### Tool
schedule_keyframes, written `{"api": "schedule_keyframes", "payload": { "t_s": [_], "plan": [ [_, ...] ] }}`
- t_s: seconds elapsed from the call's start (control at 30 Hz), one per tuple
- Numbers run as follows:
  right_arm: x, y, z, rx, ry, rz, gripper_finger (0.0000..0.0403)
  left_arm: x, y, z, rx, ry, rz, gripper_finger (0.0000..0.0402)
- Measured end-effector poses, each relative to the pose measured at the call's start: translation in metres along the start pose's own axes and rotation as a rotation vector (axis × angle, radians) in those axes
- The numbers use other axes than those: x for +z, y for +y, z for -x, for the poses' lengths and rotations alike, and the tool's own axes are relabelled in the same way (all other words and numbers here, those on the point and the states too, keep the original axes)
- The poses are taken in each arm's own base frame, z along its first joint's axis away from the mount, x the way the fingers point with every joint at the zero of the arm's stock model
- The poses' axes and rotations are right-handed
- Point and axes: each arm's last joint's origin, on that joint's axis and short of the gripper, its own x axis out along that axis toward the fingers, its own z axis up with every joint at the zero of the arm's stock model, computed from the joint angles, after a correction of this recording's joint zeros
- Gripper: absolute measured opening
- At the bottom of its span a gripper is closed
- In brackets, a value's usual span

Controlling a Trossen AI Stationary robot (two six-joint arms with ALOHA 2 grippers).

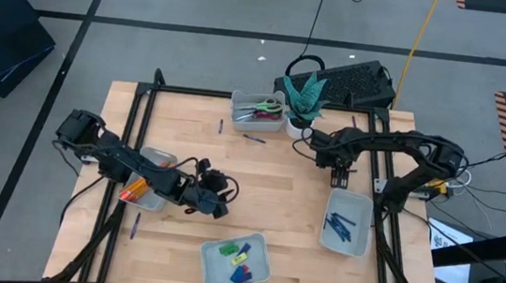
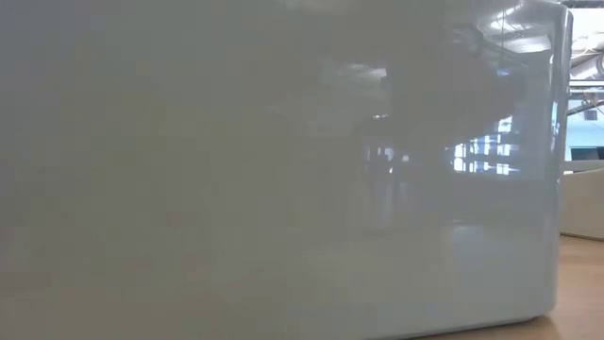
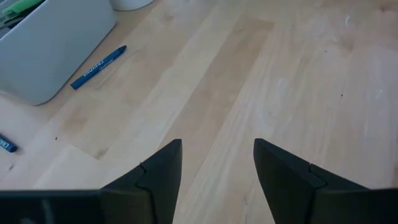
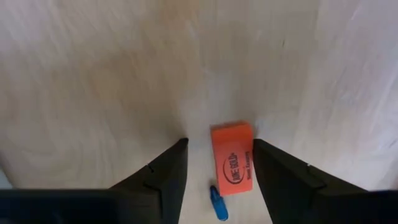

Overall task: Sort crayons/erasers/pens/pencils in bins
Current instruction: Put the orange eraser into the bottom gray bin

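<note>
Since the small orange-red rectangular eraser block (image 4: 232, 157) lies flat on the pale wooden table (image 1: 188, 135) between the two dark fingers of the right gripper (image 4: 216, 163), the step in hand looks like picking up an eraser for sorting. The fingers stand apart, one on each side of the block, and they hold nothing yet; whether either pad touches it I cannot tell. A short blue stick (image 4: 217, 203) lies just beside the eraser's near end, inside the same gap.

From above, the right gripper (image 1: 342, 176) hangs near the table's right side, just beyond the shallow light-grey plastic bin holding dark blue pens (image 1: 347, 223). The bin already holding yellow, green and blue eraser blocks (image 1: 235, 259) sits at the near edge, well apart from it.

My judgement: the next move calls for closing squarely on the block without catching the blue stick, then carrying it across to the erasers' bin.

The left gripper (image 1: 214, 194) waits over bare wood near the table's middle, fingers spread and empty. A blue crayon (image 3: 98, 66) lies near the far grey bin holding green-handled items (image 1: 258, 112).
</note>
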Motion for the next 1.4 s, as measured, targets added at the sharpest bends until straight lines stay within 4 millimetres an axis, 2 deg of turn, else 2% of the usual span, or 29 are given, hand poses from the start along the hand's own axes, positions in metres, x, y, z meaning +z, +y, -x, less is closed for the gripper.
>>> {"api": "schedule_keyframes", "payload": {
  "t_s": [0.13,0.3,0.53,0.73,0.93,1.07,1.2,1.4],
  "plan": [
    [-0.003,0.0,-0.005,0.025,0.002,0.027,0.0155,0.0,0.0,0.0,0.0,0.0,0.0,0.0202],
    [-0.002,0.0,-0.009,0.016,-0.025,0.101,0.0113,0.0,-0.001,0.001,0.022,-0.025,0.001,0.0202],
    [0.0,0.002,-0.009,-0.006,-0.036,0.121,0.0065,-0.016,0.003,0.0,-0.008,-0.154,0.03,0.0202],
    [0.006,0.012,0.014,-0.07,-0.094,0.141,0.0066,-0.014,0.011,-0.002,-0.086,-0.31,0.061,0.0202],
    [0.016,0.033,0.064,-0.215,-0.352,0.187,0.0061,0.0,0.018,-0.005,-0.124,-0.397,0.014,0.0205],
    [0.02,0.052,0.096,-0.268,-0.645,0.189,0.0061,0.006,0.022,-0.008,-0.15,-0.429,-0.02,0.023],
    [0.02,0.076,0.121,-0.247,-0.901,0.22,0.006,0.012,0.023,-0.004,-0.109,-0.509,-0.067,0.0252],
    [0.027,0.112,0.14,-0.105,-1.338,0.334,0.006,0.019,0.017,0.003,-0.158,-0.665,-0.123,0.024]
  ]
}}
